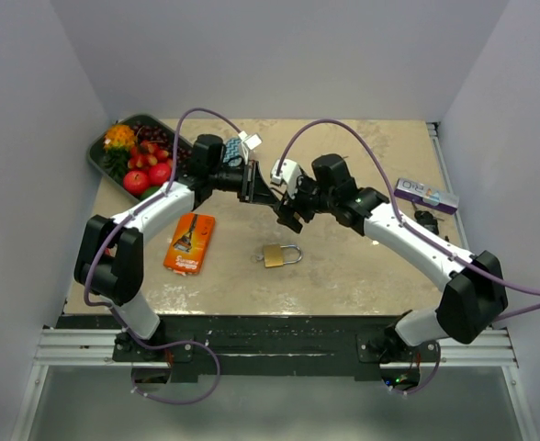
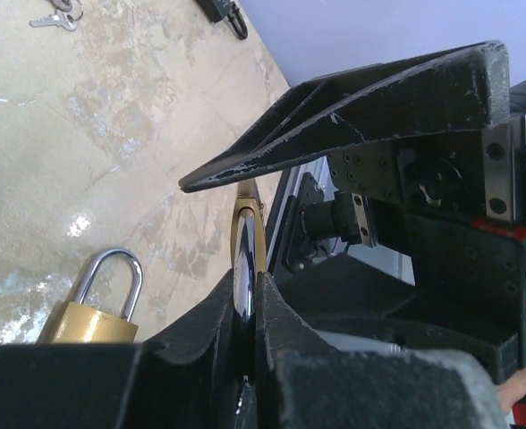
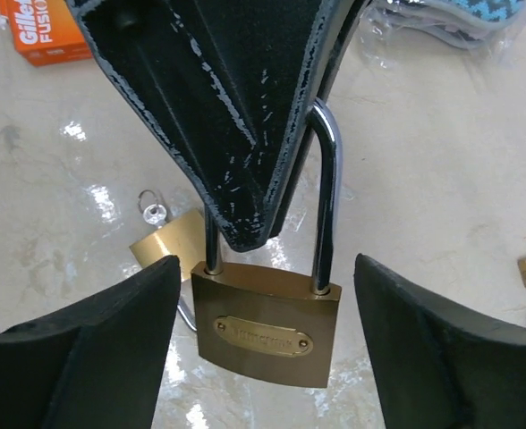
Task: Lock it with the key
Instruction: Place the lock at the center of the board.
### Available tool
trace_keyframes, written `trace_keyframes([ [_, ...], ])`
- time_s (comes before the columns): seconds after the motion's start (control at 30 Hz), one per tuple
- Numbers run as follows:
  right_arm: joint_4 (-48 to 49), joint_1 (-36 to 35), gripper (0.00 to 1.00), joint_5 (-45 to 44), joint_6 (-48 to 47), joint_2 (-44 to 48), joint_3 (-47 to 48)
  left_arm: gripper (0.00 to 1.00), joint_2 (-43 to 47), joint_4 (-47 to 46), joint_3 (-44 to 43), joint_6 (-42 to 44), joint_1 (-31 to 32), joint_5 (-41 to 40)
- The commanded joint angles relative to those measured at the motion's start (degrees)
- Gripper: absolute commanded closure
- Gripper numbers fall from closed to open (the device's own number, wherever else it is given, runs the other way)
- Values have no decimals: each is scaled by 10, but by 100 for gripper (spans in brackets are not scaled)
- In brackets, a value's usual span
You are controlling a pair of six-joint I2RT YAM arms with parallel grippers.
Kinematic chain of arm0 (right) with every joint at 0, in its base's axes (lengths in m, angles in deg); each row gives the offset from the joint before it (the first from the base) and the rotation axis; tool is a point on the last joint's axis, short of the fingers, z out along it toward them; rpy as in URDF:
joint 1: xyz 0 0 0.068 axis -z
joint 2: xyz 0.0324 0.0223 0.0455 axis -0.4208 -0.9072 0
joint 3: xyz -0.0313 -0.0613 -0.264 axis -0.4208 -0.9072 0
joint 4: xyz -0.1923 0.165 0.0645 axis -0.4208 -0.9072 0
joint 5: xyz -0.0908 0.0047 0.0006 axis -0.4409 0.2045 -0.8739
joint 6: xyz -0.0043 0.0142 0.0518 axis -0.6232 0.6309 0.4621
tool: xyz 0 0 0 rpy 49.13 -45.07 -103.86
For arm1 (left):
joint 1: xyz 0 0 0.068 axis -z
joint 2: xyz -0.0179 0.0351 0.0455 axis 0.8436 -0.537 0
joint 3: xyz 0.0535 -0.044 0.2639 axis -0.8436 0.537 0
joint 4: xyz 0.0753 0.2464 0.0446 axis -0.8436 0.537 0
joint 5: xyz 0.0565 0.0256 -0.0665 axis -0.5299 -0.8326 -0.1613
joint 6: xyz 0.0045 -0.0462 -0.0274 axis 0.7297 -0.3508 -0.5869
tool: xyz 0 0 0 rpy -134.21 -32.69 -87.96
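Observation:
A brass padlock (image 3: 267, 326) hangs in the air by its steel shackle (image 3: 327, 179), and both shackle legs meet the body. My left gripper (image 2: 248, 279) is shut on the shackle; its black fingers (image 3: 227, 107) come down from above in the right wrist view. My right gripper (image 3: 267, 268) is open, one finger on each side of the padlock body and neither touching it. In the top view the two grippers meet mid-table, the left (image 1: 263, 195) and the right (image 1: 286, 213). A second brass padlock (image 1: 277, 255) lies on the table below, with a small silver key (image 3: 153, 212) at its end.
An orange razor box (image 1: 190, 243) lies left of the table padlock. A tray of fruit (image 1: 100, 158) stands at the back left and a purple box (image 1: 426, 195) at the right edge. Loose keys (image 2: 55, 13) lie farther off on the table. A plastic bag (image 3: 451, 22) lies behind.

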Motion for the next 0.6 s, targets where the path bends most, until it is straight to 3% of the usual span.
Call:
trace_keyframes([
  [0.0, 11, -2, 31, -23, -25, 3, 0, 100, 28, -45, 4, -25, 1, 40],
  [0.07, 8, -2, 37, -27, -32, 1, 0, 100, 28, -47, 4, -25, -1, 41],
  [0.17, 4, -2, 64, -32, -36, 1, 4, 100, 27, -54, 5, -30, -2, 45],
  [0.2, 4, -1, 81, -36, -35, 0, 5, 100, 26, -62, 8, -32, -2, 47],
  [0.27, 1, -1, 97, -33, -28, 1, 6, 89, 29, -72, 12, -35, -5, 46],
  [0.33, 8, 4, 100, -45, -1, 3, 3, 69, 40, -68, 18, -25, -11, 29],
  [0.4, 12, 17, 100, -41, 26, 1, 0, 54, 53, -42, 18, -1, -27, 3],
  [0.43, 16, 40, 100, -32, 64, -2, 0, 33, 57, -31, 18, 8, -37, -5],
  [0.57, -3, 102, 100, -48, 173, -46, 25, 6, 82, 66, 4, 82, -117, -82],
])
